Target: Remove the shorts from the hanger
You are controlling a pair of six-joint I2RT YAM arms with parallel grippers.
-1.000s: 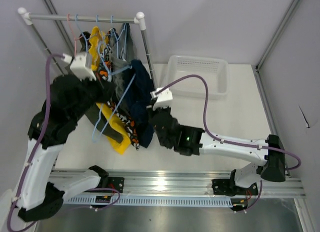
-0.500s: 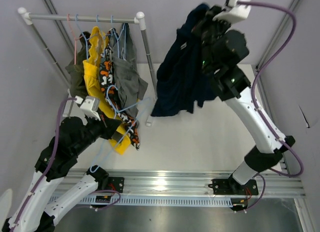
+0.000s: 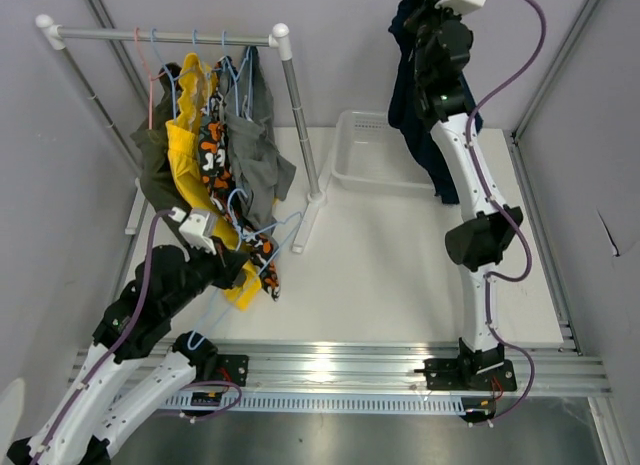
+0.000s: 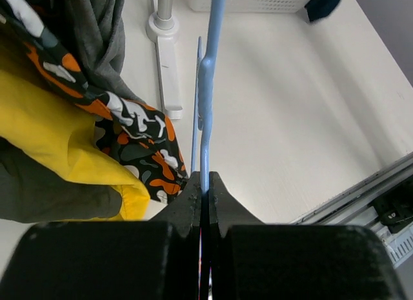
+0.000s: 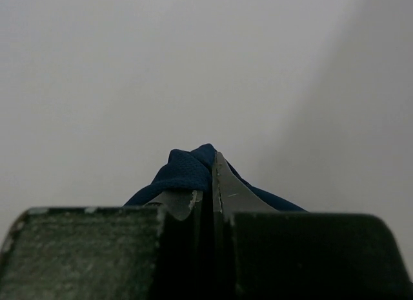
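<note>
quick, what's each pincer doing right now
left pincer: closed on the blue hanger
right pincer: closed on the navy shorts

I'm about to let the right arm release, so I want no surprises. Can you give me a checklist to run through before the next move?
1. Right end effector shut on the navy shorts: ok.
2. Navy shorts clear of the rack and hangers: ok, they hang from the raised right arm.
3. Navy shorts directly over the basket: cannot tell; their hem hangs by its right end.
4. Left end effector shut on the blue hanger: ok.
5. Blue hanger bare: ok on its visible part.
6. All shorts removed: not ok; grey shorts, patterned shorts, yellow shorts and olive shorts hang on the rack.
</note>
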